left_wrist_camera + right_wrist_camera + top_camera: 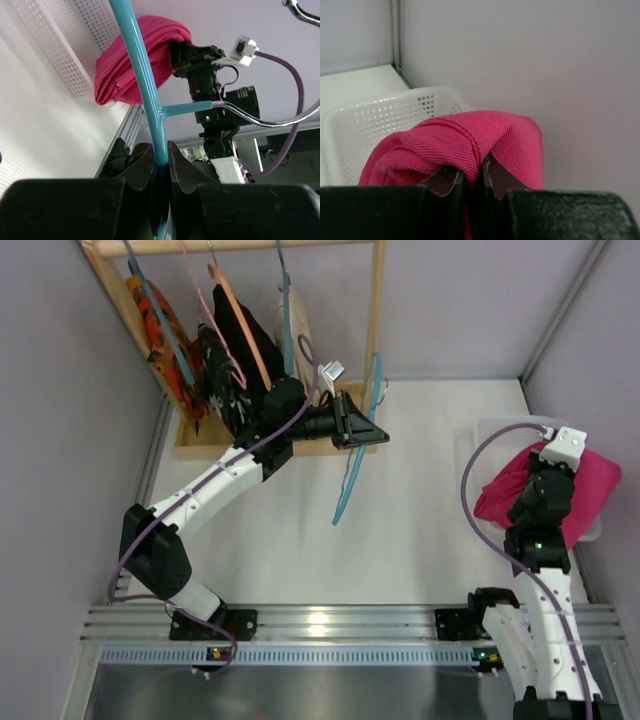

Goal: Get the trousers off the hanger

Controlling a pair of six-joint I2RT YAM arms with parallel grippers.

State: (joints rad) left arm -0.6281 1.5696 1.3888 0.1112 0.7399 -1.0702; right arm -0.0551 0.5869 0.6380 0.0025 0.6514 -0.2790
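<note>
The pink trousers [597, 483] are found at the right edge of the worktop [420, 540], bunched into a thick folded wad over a white perforated basket [487, 430]. They are gripped by the right hand [546, 477]. In the right wrist view its fingers are seen pressed together on a fold of the cloth [455, 140], and the fabric bulges up and over the fingertips, directly ahead of the hand [472, 172]. The basket's rim [380, 112] is seen behind and to the left of the bundle, close to the far right corner.

The teal hanger [349, 485] is held over the middle of the worktop, toward the far edge. It is well apart from the trousers and bare of cloth. It is clamped by the left hand [358, 430], and in the left wrist view the teal bar [137, 65] is seen pinched between the two fingers [160, 150], with its metal hook [260, 120] branching off to the right. The trousers [115, 75] are seen beyond the bar in that view.

A wooden rack [378, 310] with other hung garments [225, 365] is set at the far left corner.
</note>
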